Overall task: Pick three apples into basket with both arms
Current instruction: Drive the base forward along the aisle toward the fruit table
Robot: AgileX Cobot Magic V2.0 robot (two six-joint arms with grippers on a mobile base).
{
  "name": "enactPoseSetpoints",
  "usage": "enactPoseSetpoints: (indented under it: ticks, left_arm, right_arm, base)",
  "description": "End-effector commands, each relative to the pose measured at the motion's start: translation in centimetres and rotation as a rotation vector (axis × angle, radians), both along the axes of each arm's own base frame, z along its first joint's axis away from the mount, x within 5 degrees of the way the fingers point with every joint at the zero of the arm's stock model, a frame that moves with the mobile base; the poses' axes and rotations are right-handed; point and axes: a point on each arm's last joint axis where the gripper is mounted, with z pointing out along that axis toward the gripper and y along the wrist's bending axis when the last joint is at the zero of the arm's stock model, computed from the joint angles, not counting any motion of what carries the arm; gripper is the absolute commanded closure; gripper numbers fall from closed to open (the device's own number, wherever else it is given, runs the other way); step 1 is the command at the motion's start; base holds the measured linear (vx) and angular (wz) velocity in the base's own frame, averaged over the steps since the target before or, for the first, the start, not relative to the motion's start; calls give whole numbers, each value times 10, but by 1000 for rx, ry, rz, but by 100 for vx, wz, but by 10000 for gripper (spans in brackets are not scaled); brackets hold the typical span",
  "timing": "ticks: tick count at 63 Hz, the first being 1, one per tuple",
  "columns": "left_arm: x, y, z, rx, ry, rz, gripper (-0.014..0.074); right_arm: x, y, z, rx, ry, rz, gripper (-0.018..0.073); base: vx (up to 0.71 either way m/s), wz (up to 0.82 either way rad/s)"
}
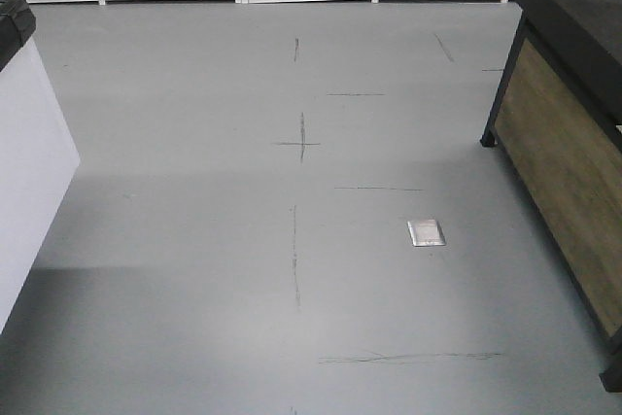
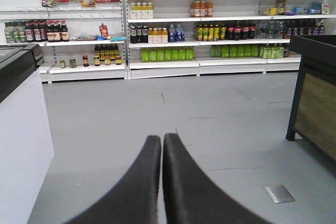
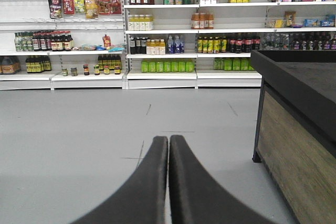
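Both hands are hanging above the grey floor [image 2: 220, 108] with nothing in them. The left hand [image 2: 161, 140] is showing its two black fingers [image 2: 139, 182] pressed together, and the right hand [image 3: 168, 140] likewise. A small metal plate [image 2: 279, 193] is lying in the floor. A dark desk [image 3: 294, 145] with a wooden side is standing at the right, and shelves [image 2: 163, 40] of bottles are lining the far wall. Where the apples and the basket are, I cannot tell.
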Motion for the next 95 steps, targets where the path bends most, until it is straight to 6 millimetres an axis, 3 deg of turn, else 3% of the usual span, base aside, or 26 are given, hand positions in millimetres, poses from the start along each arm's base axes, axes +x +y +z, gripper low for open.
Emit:
enactPoseSetpoints:
  ticks: [1, 95]
  left_arm:
    - [0, 0, 9, -22, -81, -3, 603]
    - [0, 0, 9, -22, -81, -3, 603]
  right_arm:
    - [0, 0, 3, -5, -68, -4, 568]
    - [0, 0, 3, -5, -68, -4, 568]
  base:
    - [0, 0]
    - [1, 1]
